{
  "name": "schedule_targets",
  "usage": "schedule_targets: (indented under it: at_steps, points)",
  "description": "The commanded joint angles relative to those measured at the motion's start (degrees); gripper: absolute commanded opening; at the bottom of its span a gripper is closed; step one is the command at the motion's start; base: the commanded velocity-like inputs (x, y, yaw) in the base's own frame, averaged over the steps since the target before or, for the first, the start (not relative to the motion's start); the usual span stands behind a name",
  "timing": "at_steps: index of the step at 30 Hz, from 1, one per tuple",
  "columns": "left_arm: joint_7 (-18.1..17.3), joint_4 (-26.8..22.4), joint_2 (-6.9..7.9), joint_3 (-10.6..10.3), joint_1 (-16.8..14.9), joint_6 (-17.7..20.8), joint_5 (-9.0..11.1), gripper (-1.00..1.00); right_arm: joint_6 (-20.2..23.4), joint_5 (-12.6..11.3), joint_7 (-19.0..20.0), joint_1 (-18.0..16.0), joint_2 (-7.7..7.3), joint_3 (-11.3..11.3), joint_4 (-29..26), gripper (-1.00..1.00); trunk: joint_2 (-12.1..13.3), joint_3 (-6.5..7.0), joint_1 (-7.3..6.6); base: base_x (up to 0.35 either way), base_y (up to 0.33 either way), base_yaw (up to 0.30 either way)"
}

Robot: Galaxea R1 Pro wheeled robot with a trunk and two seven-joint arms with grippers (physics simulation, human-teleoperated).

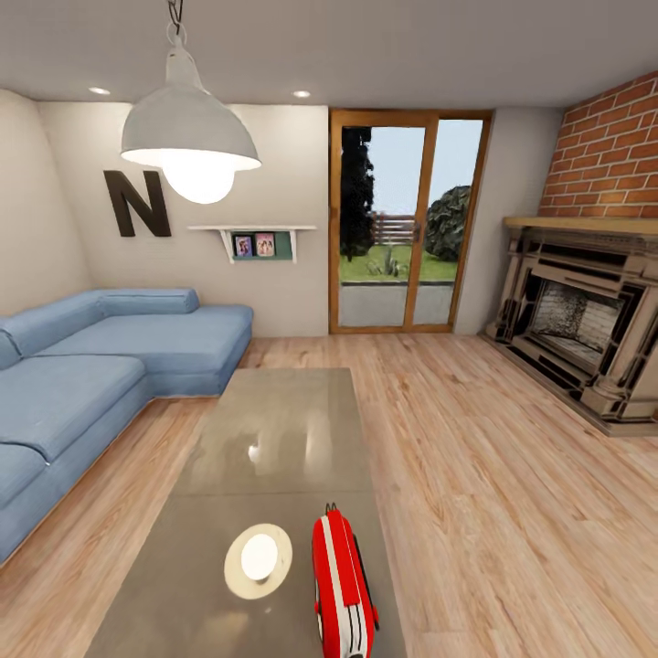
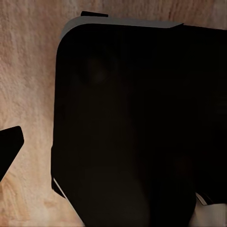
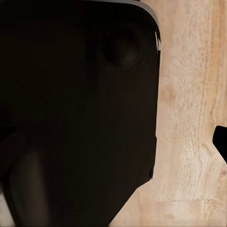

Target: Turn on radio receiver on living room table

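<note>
At the bottom centre of my head view, the radio receiver [image 1: 343, 589] stands on the table [image 1: 274, 429], just right of a round cream disc [image 1: 259, 560]. Blue sofa [image 1: 82, 384] at left, fireplace [image 1: 585, 329] at right. Whether my 2 grippers are open, I cannot tell.

In each wrist view a big dark rounded robot part [image 2: 137, 127] sits close up, with one dark tip [image 2: 8, 147] at the edge.
</note>
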Motion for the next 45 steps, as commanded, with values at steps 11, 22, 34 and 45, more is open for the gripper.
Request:
schedule_targets:
  at_steps: [11,22,34,45]
  points:
    - [0.0,0.0,0.00,0.0,0.0,0.0,0.0,1.00,0.0,0.0,0.0,0.0,0.00,0.0,0.0,1.00,4.4,1.98,-2.42,0.000,0.000,0.000]
    - [0.0,0.0,0.00,0.0,0.0,0.1,0.0,1.00,-0.1,0.6,0.0,0.0,-0.01,0.6,0.0,1.00,8.0,2.85,-4.40,0.000,0.000,0.000]
    - [0.0,0.0,0.18,-0.1,0.0,0.1,0.1,1.00,-0.1,0.6,0.0,0.0,0.00,0.6,0.0,1.00,8.0,1.74,-4.40,0.000,0.000,0.000]
    - [0.0,0.0,0.18,-0.1,0.0,0.1,0.1,1.00,-0.1,0.7,0.0,0.0,0.00,0.6,0.0,1.00,8.0,0.72,-4.40,0.000,0.000,0.000]
